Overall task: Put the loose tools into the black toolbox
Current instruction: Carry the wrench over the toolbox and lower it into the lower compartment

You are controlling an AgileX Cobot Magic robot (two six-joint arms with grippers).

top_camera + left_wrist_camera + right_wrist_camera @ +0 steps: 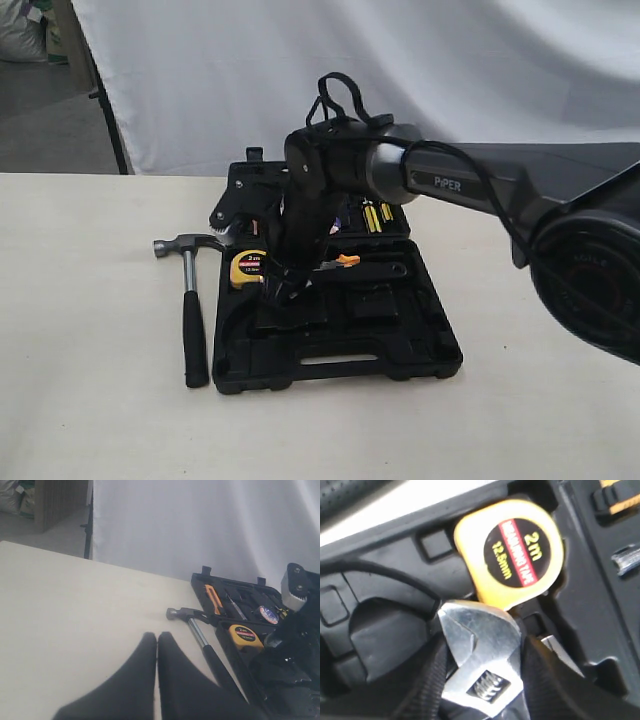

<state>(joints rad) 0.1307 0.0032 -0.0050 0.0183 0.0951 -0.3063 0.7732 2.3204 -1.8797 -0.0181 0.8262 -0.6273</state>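
Observation:
The black toolbox (400, 340) lies open on the table. My right gripper (283, 287) reaches down into its near half, beside the yellow tape measure (512, 555). Its fingers (427, 680) are shut on the silver head of the adjustable wrench (480, 655), held just over the moulded recesses. The claw hammer (192, 305) lies on the table along the toolbox's left side. The black tape roll (268, 614) with its blue-white label sits in the far half. My left gripper (157, 640) is shut and empty over bare table, short of the hammer (200, 635); the exterior view does not show it.
The yellow tape measure (247, 268) and orange-handled pliers (347, 260) rest in the toolbox. An orange-handled tool (214, 597) lies in the far half. A white curtain hangs behind the table. The right arm (450, 185) spans the toolbox from the right.

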